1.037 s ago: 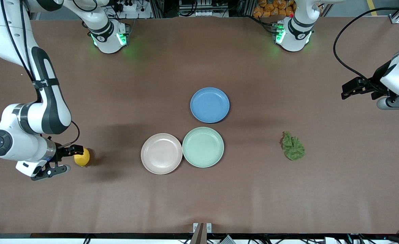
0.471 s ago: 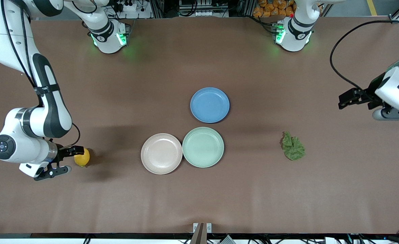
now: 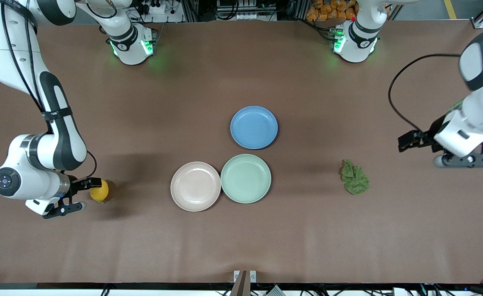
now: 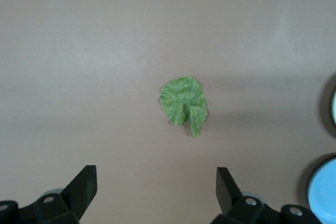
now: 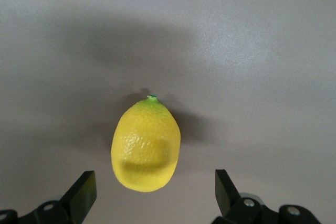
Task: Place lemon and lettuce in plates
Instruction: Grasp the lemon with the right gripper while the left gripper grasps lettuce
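Just beside the right gripper (image 3: 77,193): lemon (image 3: 99,191) on table, jaws open | left gripper (image 3: 430,150) has descended toward lettuce (image 3: 354,177), open, well apart | plates (image 3: 195,186) empty, nothing grasped yet

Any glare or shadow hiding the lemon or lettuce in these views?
Front view: soft arm shadows on the table, none over the lemon or lettuce. Right wrist view: lemon sharp, with a dark shadow patch above it. Left wrist view: lettuce evenly lit, slightly soft, no glare.
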